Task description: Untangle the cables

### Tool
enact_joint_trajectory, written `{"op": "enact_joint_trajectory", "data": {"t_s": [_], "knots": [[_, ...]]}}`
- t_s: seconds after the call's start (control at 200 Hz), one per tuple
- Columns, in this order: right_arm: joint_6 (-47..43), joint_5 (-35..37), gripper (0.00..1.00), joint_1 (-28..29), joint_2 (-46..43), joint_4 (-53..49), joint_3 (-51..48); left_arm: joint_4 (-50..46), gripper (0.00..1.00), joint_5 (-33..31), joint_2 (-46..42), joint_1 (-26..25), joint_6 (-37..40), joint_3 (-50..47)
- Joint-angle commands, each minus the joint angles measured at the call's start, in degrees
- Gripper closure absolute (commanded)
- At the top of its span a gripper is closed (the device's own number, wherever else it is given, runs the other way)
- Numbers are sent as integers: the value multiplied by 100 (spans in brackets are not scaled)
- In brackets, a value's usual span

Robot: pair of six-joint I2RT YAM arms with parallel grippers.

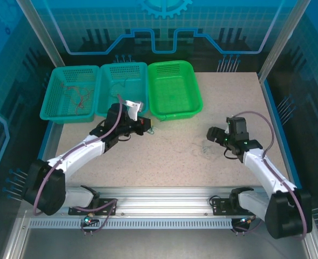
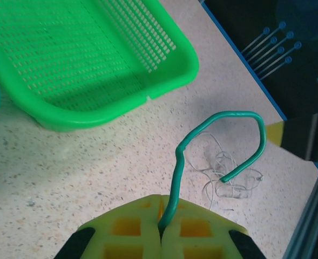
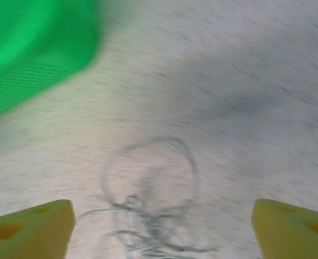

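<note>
Shut tight, the left gripper (image 2: 161, 229) held one green cable (image 2: 223, 114), which looked free. The right gripper (image 3: 161, 229) hung wide open and empty over the pale tangle (image 3: 148, 221) on the table (image 3: 229, 81). That knot was left to sort.

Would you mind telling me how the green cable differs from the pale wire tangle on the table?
The green cable is thicker and vivid; the pale wire tangle is hair-thin and faint. The green cable is one arching strand; the tangle is many knotted loops. The shut left tool pinches the green cable; the tangle lies free on the table, by the open right tool. Both are flexible wire.
</note>
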Motion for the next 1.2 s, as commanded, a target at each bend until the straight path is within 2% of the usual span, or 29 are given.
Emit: {"op": "enact_joint_trajectory", "data": {"t_s": [0.0, 0.085, 0.165, 0.23, 0.305, 0.445, 0.535, 0.585, 0.615, 0.665, 0.74, 0.81, 0.94, 1.06, 1.115, 1.196], "knots": [[-1296, -1034, 6, 715, -338, 630, 223, 56, 100, 226, 89, -91, 214, 260], [-1813, -1544, 11, 1369, -128, 957, 367, 122, 100, 312, 109, -168, 232, 301], [-1851, -2006, 18, 1668, 325, 1405, 381, 221, 100, 412, 118, -244, 225, 326], [-1668, -2457, 22, 1766, 734, 2044, 259, 297, 100, 454, 118, -264, 169, 328], [-1525, -2668, 24, 1863, 1176, 2665, 204, 424, 100, 551, 127, -262, 28, 321], [-1400, -2891, 24, 1952, 1905, 3189, 448, 760, 100, 893, 172, -307, -195, 263], [-1337, -3034, 29, 1971, 2319, 3457, 615, 889, 100, 962, 171, -325, -296, 233], [-1321, -3151, 37, 1970, 2530, 3442, 735, 985, 100, 979, 155, -331, -359, 204], [-1267, -3166, 46, 1975, 2635, 3425, 799, 1029, 100, 988, 140, -327, -389, 196], [-1167, -3145, 67, 1968, 2735, 3462, 842, 1066, 100, 1000, 114, -326, -414, 180], [-1010, -3007, 100, 1938, 2743, 3424, 857, 947, 91, 832, 46, -325, -330, 180], [-870, -2600, 100, 1889, 2615, 3186, 851, 544, 86, 372, -37, -316, -167, 223], [-709, -1735, 100, 1784, 2091, 2683, 636, -280, 91, -531, -85, -194, -90, 335], [-494, -1303, 100, 1511, 1530, 2493, 260, -253, 95, -592, -144, 52, -327, 117], [-439, -1097, 100, 1421, 1256, 2351, 132, -216, 100, -596, -171, 128, -391, 27], [-408, -804, 100, 1323, 891, 2089, 38, -205, 100, -563, -165, 168, -386, -24]]}}
